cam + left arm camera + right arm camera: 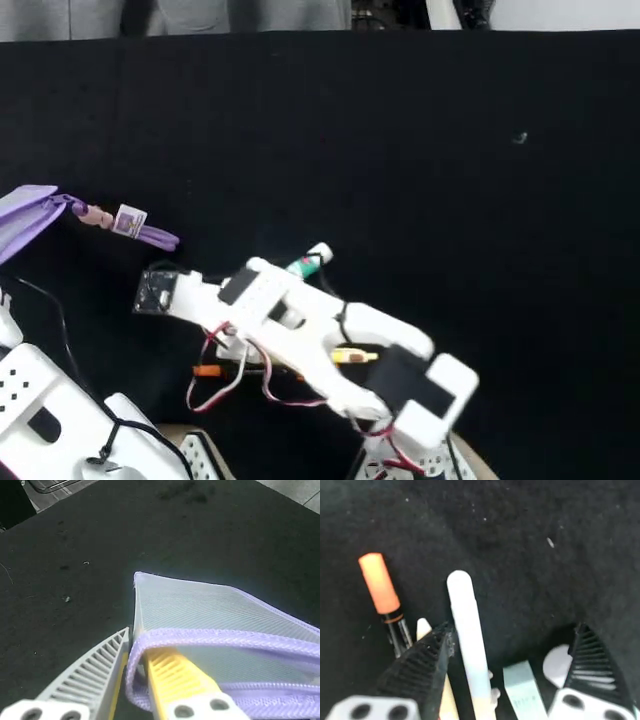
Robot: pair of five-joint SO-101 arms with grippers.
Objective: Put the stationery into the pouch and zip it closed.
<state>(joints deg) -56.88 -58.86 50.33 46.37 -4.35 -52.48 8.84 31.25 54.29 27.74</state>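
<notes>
left gripper pinches the pouch rim, right gripper spread wide over the pens

the right gripper [515, 630] hangs low over the black table [420, 150], its two dark fingers spread wide with nothing held. on the cloth between them lie a white pen [467, 645], a pale green piece [522, 690] and a white rounded thing [557, 665]. the white pen lies just beside one finger. an orange-capped pen [380, 582] lies outside that same finger, near the white pen and roughly in line with it. from above, the right arm [300, 320] stretches across the near middle of the table and covers much of the stationery under it.

at the near left corner stands the left arm [45, 415]. the left gripper [135, 642] is closed on the pouch [210, 615]: its yellow finger sits inside the mouth and its grey ribbed finger outside, with the purple zip edge pinched between them. the mouth is unzipped here. the pouch is pale see-through mesh with purple trim and sits at the left edge of the table, well apart from the pens. a purple strap [150, 236] with a small tag [130, 221] trails from it over the cloth toward the middle of the table.
</notes>
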